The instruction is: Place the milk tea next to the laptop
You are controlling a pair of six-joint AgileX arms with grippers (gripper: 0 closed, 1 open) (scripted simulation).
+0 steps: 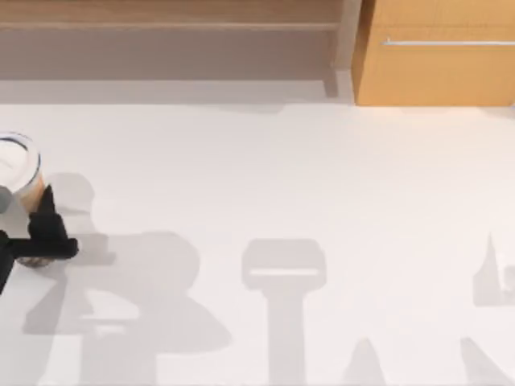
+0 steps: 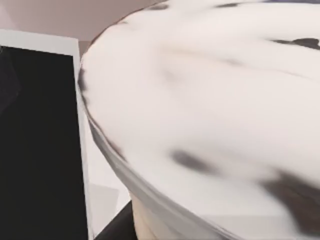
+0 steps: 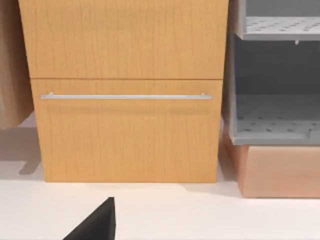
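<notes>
My left gripper (image 1: pixel 36 241) is at the left edge of the table (image 1: pixel 322 177), roughly midway between the far and near edges; its black fingers (image 1: pixel 50 225) are closed around the milk tea (image 1: pixel 20 173), one finger showing on the side of the cup that faces the table's middle, the rest of the gripper cut off by the left edge of the top view; the cup looks upright from above, its white domed lid (image 1: pixel 16 161) ringed by a clear rim, the tan drink showing below the lid and a dark patch at the base by the fingers; whether the base rests on the table or hangs just above it I cannot tell.

In my left wrist view the white lid (image 2: pixel 210 100) sits very close to the camera, streaked with dark smudges, with a grey rim curving beneath it; beside it stands a flat black panel with a pale border (image 2: pixel 40 140), which looks like the laptop's screen, though I cannot be sure of that.

My right arm is parked off the table's right side; in the right wrist view a black tip of my right gripper (image 3: pixel 97 225) shows, and I cannot tell whether it is open or closed; it faces a wooden cabinet (image 3: pixel 127 100) with a thin metal handle (image 3: pixel 125 96), standing at the table's far right corner, with a grey shelf unit (image 3: pixel 275 100) beside it.
</notes>
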